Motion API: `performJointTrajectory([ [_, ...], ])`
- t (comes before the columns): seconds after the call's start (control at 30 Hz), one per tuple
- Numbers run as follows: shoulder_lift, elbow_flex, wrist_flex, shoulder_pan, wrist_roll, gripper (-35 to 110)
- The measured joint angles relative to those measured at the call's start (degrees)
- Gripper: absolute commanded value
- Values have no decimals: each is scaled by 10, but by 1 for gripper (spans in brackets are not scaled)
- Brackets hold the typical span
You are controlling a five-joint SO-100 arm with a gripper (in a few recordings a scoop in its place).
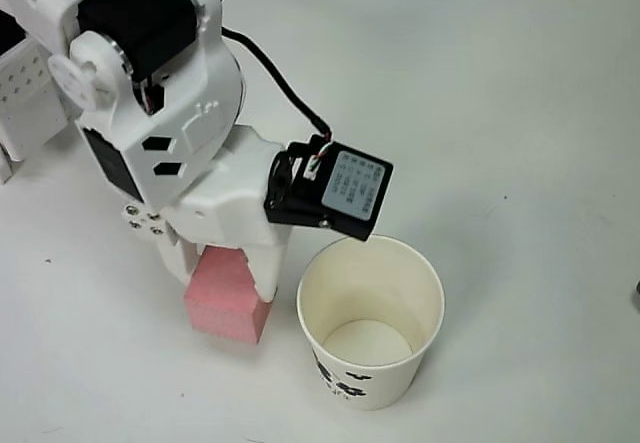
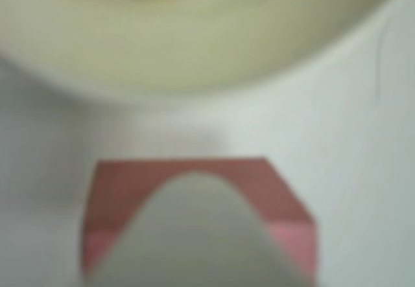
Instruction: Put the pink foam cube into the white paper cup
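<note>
**My claw holding the pink cube, cup just beside it**

The white table (image 1: 520,83) spreads under everything, pale and matte in the overhead view. My arm (image 1: 150,93) comes next in size: a white shell with black motor blocks, reaching down from the upper left of that view, with a black cable looping to the small black camera box (image 1: 335,191) on my wrist.

The white paper cup (image 1: 370,308) stands upright on the table, mouth open, cream inside, with black printed marks on its outer side near the lower edge of the overhead view. Its rim sits just below my wrist camera. In the wrist view the cup (image 2: 194,47) is a blurred cream arc across the top.

The pink foam cube (image 1: 228,298) is held a little above the table just to the left of the cup in the overhead view, apart from it by a narrow gap. In the wrist view the cube (image 2: 285,209) lies below the cup.

My claw (image 1: 228,258) straddles the cube: 2 white fingers (image 1: 270,263) come down on either side of it, each against a side face. They stand about as far apart as the cube is wide, so they appear closed onto it. In the wrist view 1 rounded white finger (image 2: 194,235) covers the cube's middle.
</note>
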Motion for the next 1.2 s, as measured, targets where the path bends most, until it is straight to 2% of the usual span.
performJointTrajectory([
  [0.3, 0, -112, 99, -9, -1, 14],
  [0.7, -2, -209, 160, -9, -1, 14],
  [1.2, -169, -449, 219, -34, -1, 14],
])
